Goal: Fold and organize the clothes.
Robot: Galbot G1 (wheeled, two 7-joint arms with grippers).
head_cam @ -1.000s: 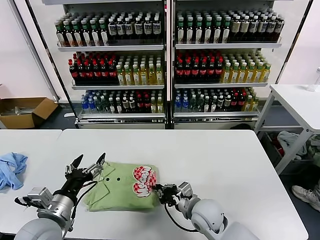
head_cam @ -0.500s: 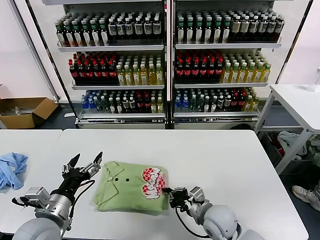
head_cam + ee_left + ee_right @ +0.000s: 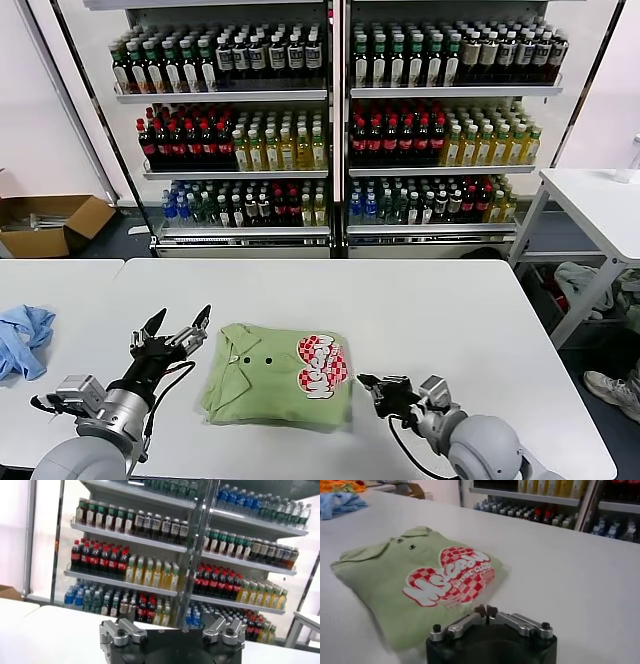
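Observation:
The clothes, a light green polo shirt (image 3: 275, 375) with a red-and-white checkered print, lie folded on the white table (image 3: 450, 300). In the right wrist view the shirt (image 3: 395, 575) lies collar away, print facing up. My right gripper (image 3: 368, 384) hovers low just off the shirt's right edge, shut (image 3: 486, 611), with nothing visible between the tips. My left gripper (image 3: 181, 322) is held above the table just left of the collar, fingers spread open and empty (image 3: 170, 630).
A light blue cloth (image 3: 22, 335) lies at the table's far left. Bottle shelves (image 3: 330, 130) stand behind the table. A cardboard box (image 3: 50, 222) is on the floor at the left, and another table (image 3: 600, 200) stands at the right.
The folded shirt has slid to the right across the table along with my right gripper, which now stands just off its edge. The left gripper has barely moved.

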